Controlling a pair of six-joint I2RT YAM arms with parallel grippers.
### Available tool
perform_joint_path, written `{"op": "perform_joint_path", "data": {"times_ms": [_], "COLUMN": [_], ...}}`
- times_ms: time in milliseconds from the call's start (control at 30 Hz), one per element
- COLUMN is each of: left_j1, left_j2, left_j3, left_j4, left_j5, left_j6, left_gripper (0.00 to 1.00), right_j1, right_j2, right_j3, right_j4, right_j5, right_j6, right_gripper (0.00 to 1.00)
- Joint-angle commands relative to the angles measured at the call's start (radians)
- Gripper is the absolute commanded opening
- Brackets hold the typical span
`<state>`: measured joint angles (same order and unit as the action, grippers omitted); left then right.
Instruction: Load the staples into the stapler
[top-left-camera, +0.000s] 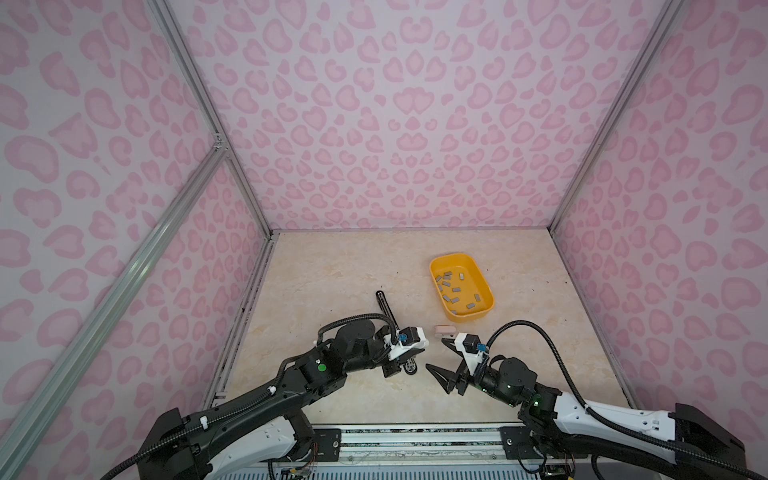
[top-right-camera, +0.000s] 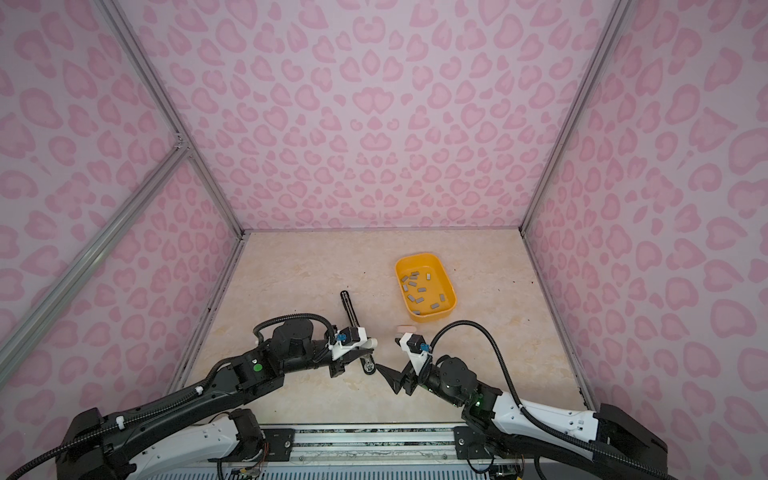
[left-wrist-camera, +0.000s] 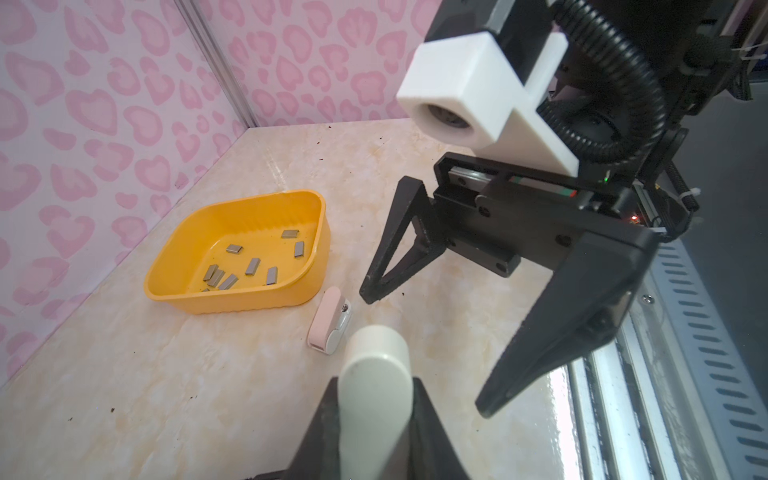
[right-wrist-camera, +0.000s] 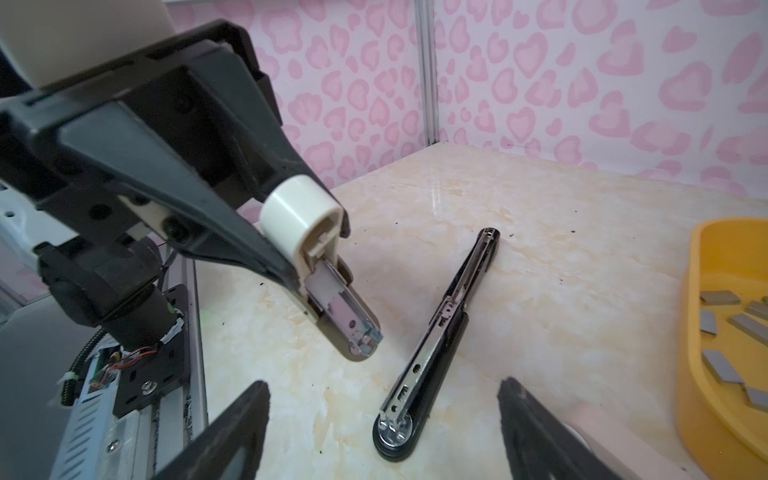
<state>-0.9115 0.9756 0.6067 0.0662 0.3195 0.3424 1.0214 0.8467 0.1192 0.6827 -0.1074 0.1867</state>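
1. The left gripper (right-wrist-camera: 291, 257) is clamped on the sides of the cream stapler (right-wrist-camera: 301, 208). It holds the stapler tilted above the table (right-wrist-camera: 540, 249), nose down. We judge this turns the loading side toward the other arm.
2. The stapler's metal channel (right-wrist-camera: 353, 320) stands slid out and bare, with no strip visible in it. We judge loading is not yet done.
3. The right gripper (left-wrist-camera: 426, 352) hangs just beside the stapler, jaws wide and nothing between them. We judge it is free to go for a strip.
4. The staples (top-left-camera: 455, 289) lie loose in the yellow tray (top-left-camera: 453, 256), well apart from the held stapler. They are on the right arm's side of the table, which suits a pick by that arm.
5. They look like small, flat, grey rectangles with a dull metallic sheen. They are scattered at all angles, and a few are touching. Lying flat on the tray floor, they may be hard to pinch.
6. A pink stapler (left-wrist-camera: 326, 322) lies near the tray. A black stapler (right-wrist-camera: 436, 332) lies opened flat on the table. Neither is held.
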Motion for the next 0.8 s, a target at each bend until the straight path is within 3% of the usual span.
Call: {"op": "perform_joint_path", "data": {"times_ms": [0, 200, 400, 767], "left_j1": [-0.001, -0.006, -0.024, -0.035], "left_j2": [0.005, 0.015, 0.030, 0.043], "left_j3": [0.019, 0.025, 0.042, 0.055], "left_j4": [0.008, 0.006, -0.013, -0.035], "left_j5": [0.065, 0.106, 0.126, 0.180], "left_j6": [0.016, 0.026, 0.036, 0.060], "left_gripper": [0.03, 0.03, 0.03, 0.03], "right_j1": [0.003, 0.011, 0.018, 0.023], "right_j2": [-0.010, 0.021, 0.059, 0.101], "right_j3": [-0.007, 0.010, 0.030, 0.055], "right_j4": [0.012, 0.018, 0.033, 0.054], "right_j5": [-0.068, -0.100, -0.116, -0.153], "right_j6": [-0.032, -0.043, -0.053, -0.069], "right_gripper": [0.88, 0.96, 0.96, 0.87]}}
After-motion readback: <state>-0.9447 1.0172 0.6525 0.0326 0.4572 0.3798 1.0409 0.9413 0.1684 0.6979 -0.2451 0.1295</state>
